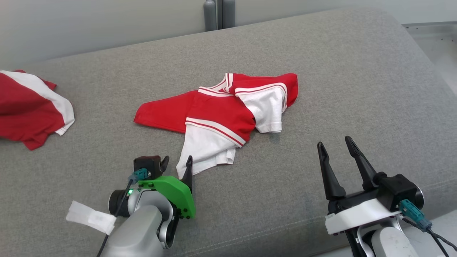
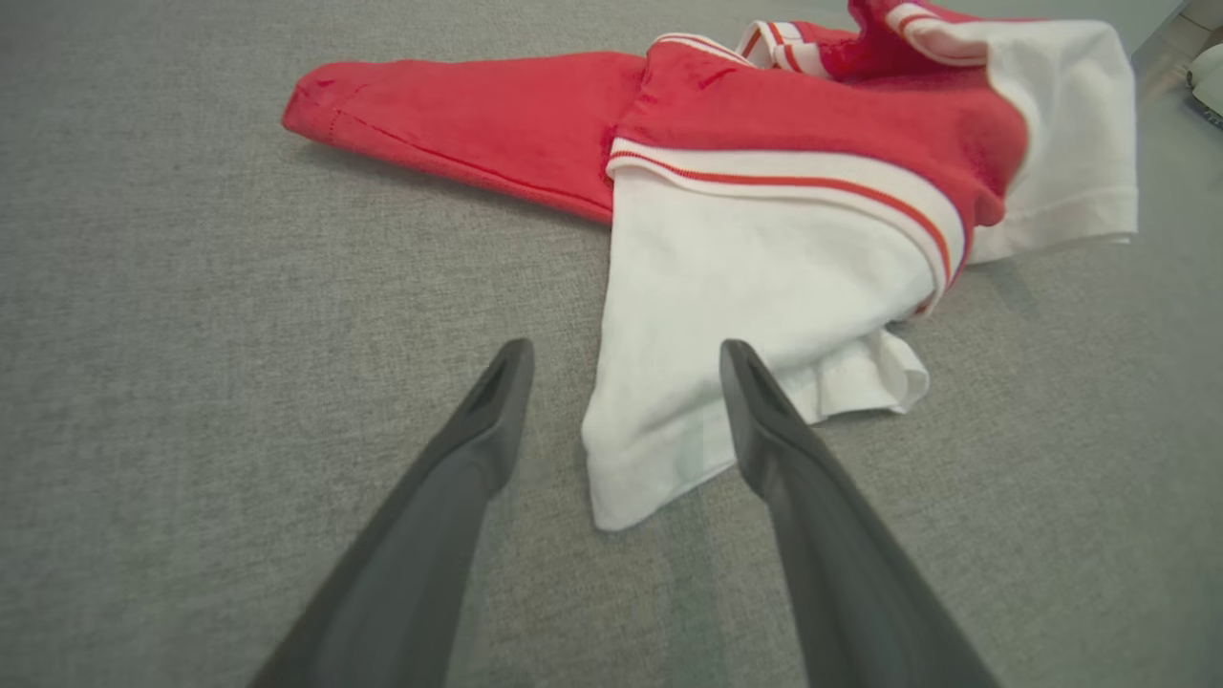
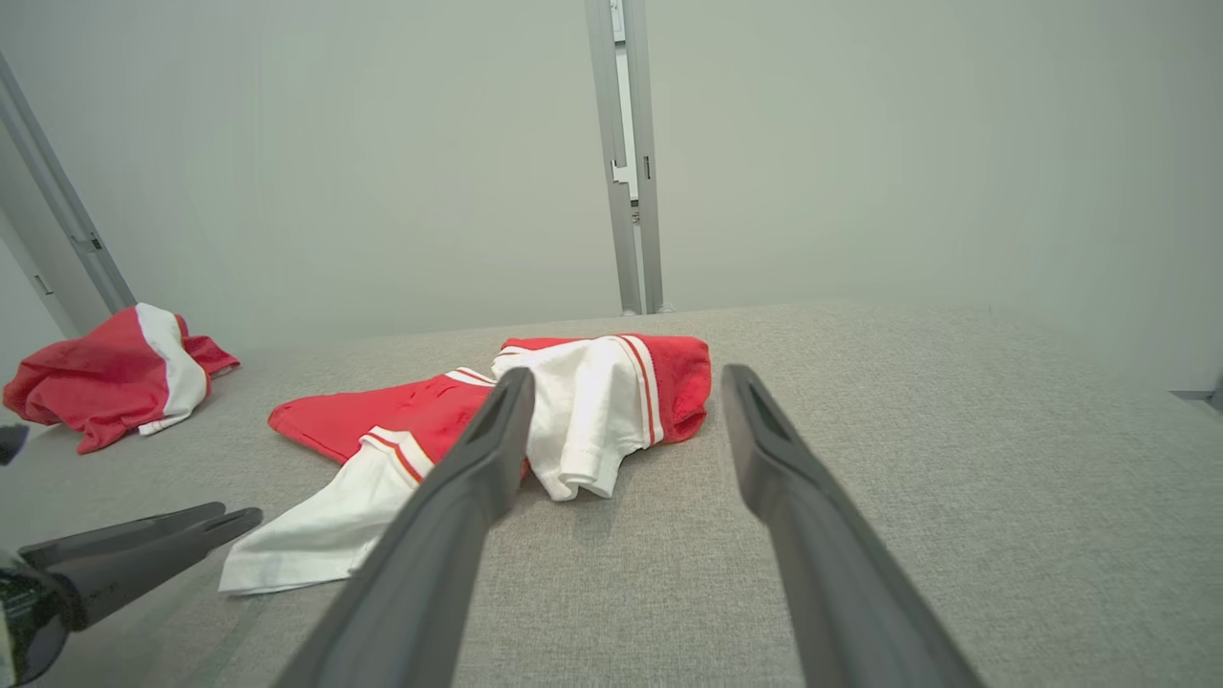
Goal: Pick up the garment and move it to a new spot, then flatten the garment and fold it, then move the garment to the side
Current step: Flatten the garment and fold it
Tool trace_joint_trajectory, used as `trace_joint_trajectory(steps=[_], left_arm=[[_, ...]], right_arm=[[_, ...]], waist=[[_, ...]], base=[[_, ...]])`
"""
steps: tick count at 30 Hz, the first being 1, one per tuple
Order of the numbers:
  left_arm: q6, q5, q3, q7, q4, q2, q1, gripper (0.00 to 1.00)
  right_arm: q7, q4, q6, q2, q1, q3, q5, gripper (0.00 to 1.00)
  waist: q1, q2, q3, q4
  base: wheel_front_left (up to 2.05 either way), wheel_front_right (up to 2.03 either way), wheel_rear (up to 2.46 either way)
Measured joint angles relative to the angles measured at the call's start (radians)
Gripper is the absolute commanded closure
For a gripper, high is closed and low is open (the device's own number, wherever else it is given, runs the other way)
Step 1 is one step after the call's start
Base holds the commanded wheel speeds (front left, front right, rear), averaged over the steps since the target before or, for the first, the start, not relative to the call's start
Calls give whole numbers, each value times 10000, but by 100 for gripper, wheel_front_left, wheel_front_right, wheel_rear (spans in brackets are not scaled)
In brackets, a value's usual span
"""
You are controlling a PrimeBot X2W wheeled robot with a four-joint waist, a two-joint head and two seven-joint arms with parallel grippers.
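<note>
Grey fabric-covered worktop (image 1: 321,71) spans the scene, pale wall behind. Garment (image 1: 217,114), red with white panels and red-white striped trim, lies crumpled near the worktop's middle: red part spread toward the left, one white sleeve folded over on the right, a white corner pointing toward the robot. Second red-and-white garment (image 1: 28,107) is bunched at the far left edge, well apart. Left gripper (image 1: 177,159) is spread wide and holds nothing; its fingers straddle the near white corner, contact with the cloth unclear. Right gripper (image 1: 334,141) is likewise spread and empty, over bare worktop right of the garment, apart from it.
</note>
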Motion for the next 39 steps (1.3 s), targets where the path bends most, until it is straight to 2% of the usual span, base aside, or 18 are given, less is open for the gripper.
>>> trace_joint_trajectory(steps=[12,13,14,15,16,18,19,23,30,39], left_arm=[[-105,-211,-98,472,1452,-217,-868,0],[-104,-211,-138,502,1542,-221,-924,6],[-104,-205,-234,552,1624,-221,-973,24],[-111,-180,-313,591,1682,-224,-1014,51],[-153,-182,-343,606,1730,-221,-1054,60],[-230,-186,-420,688,1787,-219,-1076,97],[-278,-186,-500,731,1810,-221,-1088,100],[-355,-190,-683,698,1795,-244,-1119,100],[-119,-401,-447,132,1122,-265,-1413,100],[272,320,-105,0,-1333,-278,-1968,100]], right_arm=[[0,-67,0,0,-136,-33,0,0],[0,-79,0,0,-140,-35,0,0],[0,-79,0,0,-151,-36,0,0],[0,-79,0,0,-163,-35,2,0],[0,-79,0,0,-175,-33,4,0],[0,-86,0,0,-198,-38,15,0],[0,-88,0,0,-216,-42,15,0],[0,-86,0,0,-233,-52,17,0],[0,-81,0,0,-269,-100,46,0],[0,-84,0,0,-304,-332,111,0]], waist=[[0,0,578,-575],[0,0,610,-607],[0,0,636,-637],[0,0,655,-662],[0,0,670,-679],[0,0,677,-685],[0,0,673,-678],[0,0,651,-645],[0,0,613,-650],[1,0,578,-898]], base=[[0,0,0],[0,0,0],[0,0,0],[0,0,0],[0,0,0],[0,0,0],[0,0,0],[0,0,0],[0,0,0],[0,0,0]])
